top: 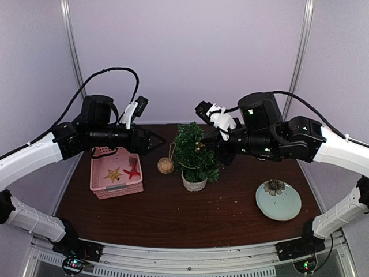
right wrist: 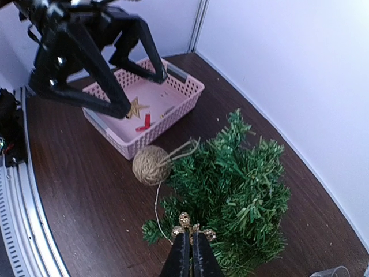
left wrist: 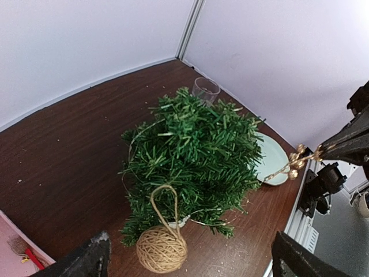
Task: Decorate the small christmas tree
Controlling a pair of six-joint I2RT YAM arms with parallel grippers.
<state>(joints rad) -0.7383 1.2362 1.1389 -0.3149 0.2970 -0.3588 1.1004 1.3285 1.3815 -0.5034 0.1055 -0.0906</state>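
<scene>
Right claw (right wrist: 185, 249), lower centre of its wrist view, clamped on gold sprig (right wrist: 185, 222) at the small christmas tree (right wrist: 242, 173); left claw (right wrist: 143, 92) apart. Likely risk: seated shallow, the sprig falls off.

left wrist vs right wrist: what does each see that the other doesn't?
Left wrist only: the pale green plate behind the tree.
Right wrist only: most of the pink basket, with the gold star lying in it; the left wrist catches just a corner of that basket.
Both: the tree, the twine ball beside it, and the gold sprig pinched in the shut right gripper next to the tree.
</scene>
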